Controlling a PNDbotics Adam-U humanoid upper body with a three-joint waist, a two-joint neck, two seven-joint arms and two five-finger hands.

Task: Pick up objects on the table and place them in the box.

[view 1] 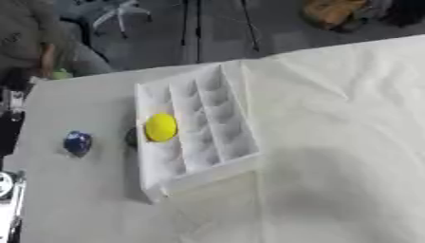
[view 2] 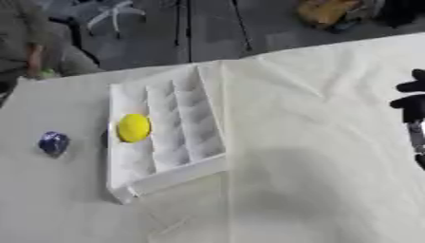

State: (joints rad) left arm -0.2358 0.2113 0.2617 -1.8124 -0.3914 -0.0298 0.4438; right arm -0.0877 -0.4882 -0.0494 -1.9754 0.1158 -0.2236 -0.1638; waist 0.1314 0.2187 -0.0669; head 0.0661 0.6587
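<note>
A white box with long divided compartments lies askew on the table. A yellow ball rests in its leftmost row. Left of the box, a small blue object sits on the tabletop. A dark round thing lies against the outside of the box's left wall, half hidden by it. My right hand shows at the right edge of the right eye view, black fingers spread and holding nothing, far from the box. A black and silver sliver of my left hand shows at the lower left edge.
A creased white cloth covers the table right of and below the box. The table's far edge runs from upper left to upper right. Beyond it are a dark floor, a chair base and a seated person at the far left.
</note>
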